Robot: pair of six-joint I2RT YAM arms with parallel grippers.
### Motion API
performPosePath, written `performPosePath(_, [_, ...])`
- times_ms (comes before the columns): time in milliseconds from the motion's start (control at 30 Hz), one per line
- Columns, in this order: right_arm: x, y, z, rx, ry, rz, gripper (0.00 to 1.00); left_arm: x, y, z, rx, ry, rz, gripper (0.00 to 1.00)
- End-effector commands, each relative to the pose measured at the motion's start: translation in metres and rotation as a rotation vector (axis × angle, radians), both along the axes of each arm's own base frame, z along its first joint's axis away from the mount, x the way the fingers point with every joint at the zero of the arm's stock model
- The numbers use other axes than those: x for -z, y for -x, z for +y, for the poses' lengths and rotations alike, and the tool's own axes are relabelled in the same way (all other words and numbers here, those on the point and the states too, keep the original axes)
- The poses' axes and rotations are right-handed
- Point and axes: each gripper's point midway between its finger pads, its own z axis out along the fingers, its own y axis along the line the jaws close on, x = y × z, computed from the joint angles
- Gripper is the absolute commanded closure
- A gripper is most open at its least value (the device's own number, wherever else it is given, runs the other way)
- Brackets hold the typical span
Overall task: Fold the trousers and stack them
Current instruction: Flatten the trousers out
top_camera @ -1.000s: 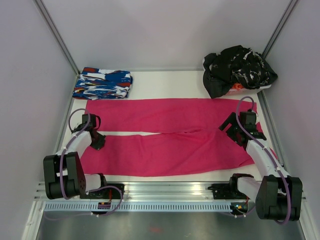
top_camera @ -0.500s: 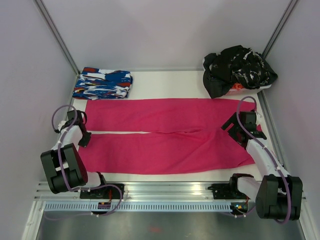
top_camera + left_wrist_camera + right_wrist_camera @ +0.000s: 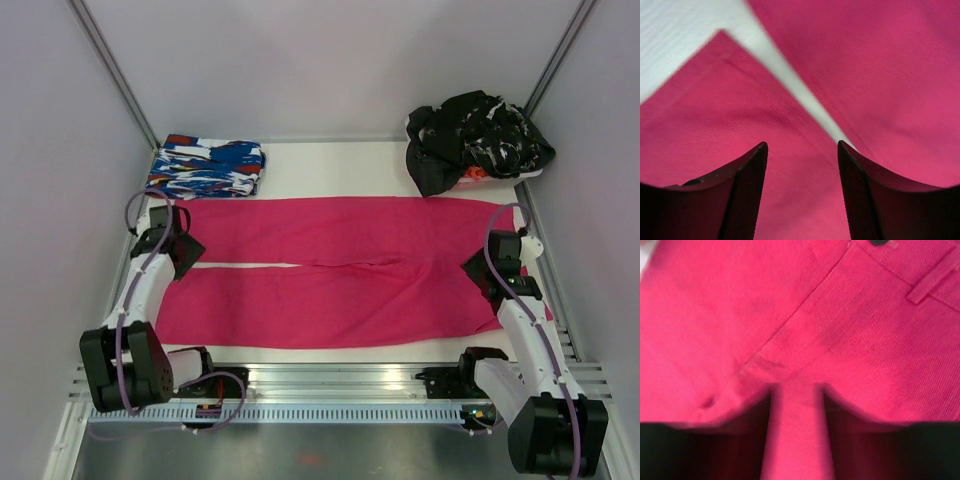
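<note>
Nearest you, the trousers (image 3: 340, 300) lie flat on the white desk (image 3: 330, 160). Their long axis runs left to right across it. The waist points to your right and the two leg ends point to your left. The near leg and the far leg lie side by side, with a thin wedge of bare desk between them on the left half.

Your left hand (image 3: 185, 255) hangs over the leg ends, right at that wedge. In its wrist view the fingers (image 3: 747, 195) stand well apart, with nothing between them but cloth and desk below.

Your right hand (image 3: 482, 275) hangs above the waist end, near a belt loop (image 3: 927, 287) and a pocket seam. Its wrist view is blurred. You see a narrow strip of pink between the dark fingers (image 3: 705, 450), and they do not pinch the cloth, but you cannot tell whether they sit on it.

Beyond the trousers, a folded blue, white and red patterned garment (image 3: 205, 167) sits at the far left corner. A heap of black clothes (image 3: 475, 140) sits at the far right.
</note>
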Motion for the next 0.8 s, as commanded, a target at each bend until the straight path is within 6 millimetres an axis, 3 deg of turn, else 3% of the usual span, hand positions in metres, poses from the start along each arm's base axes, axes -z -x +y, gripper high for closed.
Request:
performPosePath(0, [0.023,0.013,0.012,0.01,-0.088,0.043,0.74,-0.032,-0.02,-0.048,0.201,0.021,-0.106,0.36])
performPosePath(67, [0.044,0.023,0.023,0.0,-0.146,0.092,0.88,-0.032,-0.021,-0.08,0.307,0.068,-0.117,0.4])
performPosePath(100, [0.049,0.023,0.027,0.001,-0.172,0.09,1.0,-0.032,-0.019,-0.104,0.382,0.084,-0.116,0.41])
performPosePath(200, [0.064,0.029,0.034,-0.005,-0.209,0.133,1.0,-0.029,-0.007,-0.147,0.52,0.102,-0.103,0.55])
performPosePath(300, [0.064,0.03,0.038,-0.019,-0.215,0.139,1.0,-0.02,0.007,-0.168,0.573,0.117,-0.078,0.69])
performPosePath(433, [0.063,0.031,0.049,-0.021,-0.235,0.095,1.0,-0.01,0.007,-0.171,0.583,0.109,-0.062,0.78])
performPosePath(467, [0.071,0.037,0.051,-0.005,-0.259,0.105,1.0,-0.01,0.006,-0.171,0.585,0.107,-0.058,0.78])
performPosePath(633, [0.091,0.051,0.077,-0.105,-0.272,0.183,1.0,-0.011,-0.003,-0.173,0.616,0.085,-0.063,0.78])
performPosePath(767, [0.098,0.051,0.091,-0.154,-0.261,0.214,1.0,-0.012,-0.003,-0.172,0.639,0.067,-0.056,0.75])
